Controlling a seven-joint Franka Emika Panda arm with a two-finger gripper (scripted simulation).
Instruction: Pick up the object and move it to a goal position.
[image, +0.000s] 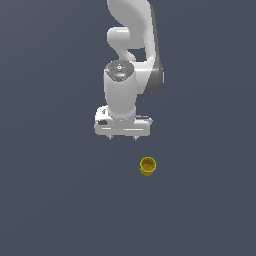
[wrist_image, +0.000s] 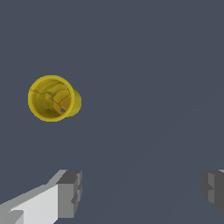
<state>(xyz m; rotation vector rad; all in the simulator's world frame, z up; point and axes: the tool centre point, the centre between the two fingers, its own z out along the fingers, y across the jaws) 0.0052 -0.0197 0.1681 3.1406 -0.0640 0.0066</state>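
The yellow cup (image: 147, 166) stands on the grey worktop (image: 55, 200), mouth up, apart from my hand (image: 123, 137). It looks light, stiff and slick, so I'd pinch across its tapered body. My fingers (wrist_image: 68, 194) are spread, empty.

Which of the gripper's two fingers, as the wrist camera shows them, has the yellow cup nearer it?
The finger with the white link; the yellow cup is offset toward it. The gripper is open, empty.
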